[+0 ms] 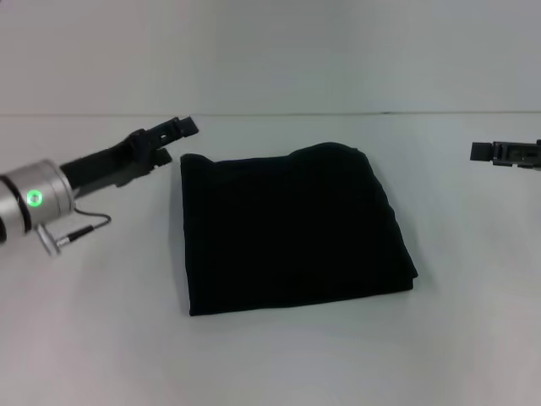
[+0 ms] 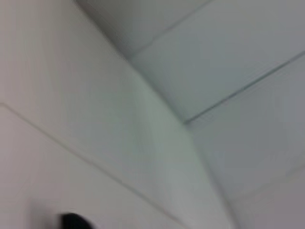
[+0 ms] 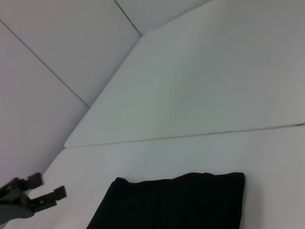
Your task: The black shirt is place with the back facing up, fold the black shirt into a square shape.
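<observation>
Black fabric sits in a compact, roughly square packet near the middle of the white counter: the black shirt looks folded down already, with no sleeves or collar sticking out and no lettering showing on the upper face. Its near and left-hand edges run fairly straight; the far edge bulges a little toward the far right corner of the packet, and the right side has soft ripples, so it is slightly trapezoidal, not a crisp square.

My left end effector hangs just beside the shirt's far left corner, clear of the cloth as far as I can see, its fingers parted with nothing between them; the right wrist view shows the same gap. My right end effector sits well apart from the shirt toward the counter's right edge, and I cannot tell from here whether it is open or closed.

My judgement is that the folding is essentially finished. What remains, at most, is squaring up that far edge and pulling both arms back.
</observation>
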